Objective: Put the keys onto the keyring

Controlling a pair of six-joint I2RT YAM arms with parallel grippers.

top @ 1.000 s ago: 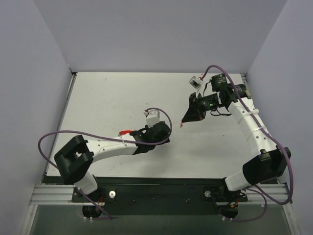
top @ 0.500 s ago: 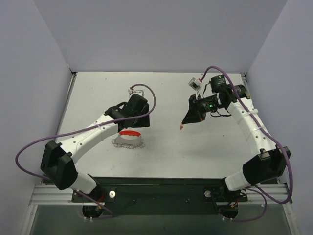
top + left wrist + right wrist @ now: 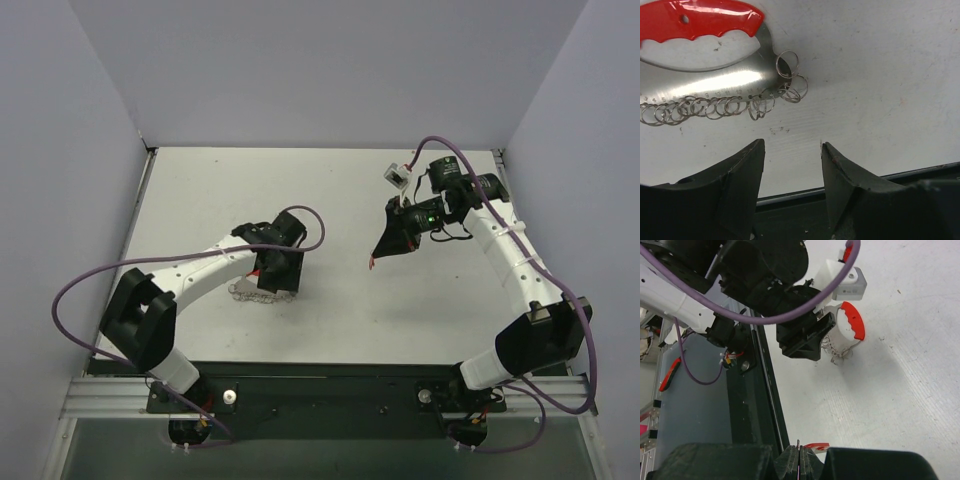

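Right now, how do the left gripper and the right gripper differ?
The left gripper is open; the right gripper is shut. The left gripper is close by the keys and keyring; the right gripper is far from them. Both are black.

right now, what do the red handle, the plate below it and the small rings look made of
Red handle: probably plastic, glossy, with moulded finger grooves. Plate: polished metal, mirror-bright glare, stamped numbers. Small rings: thin silvery wire, likely steel.
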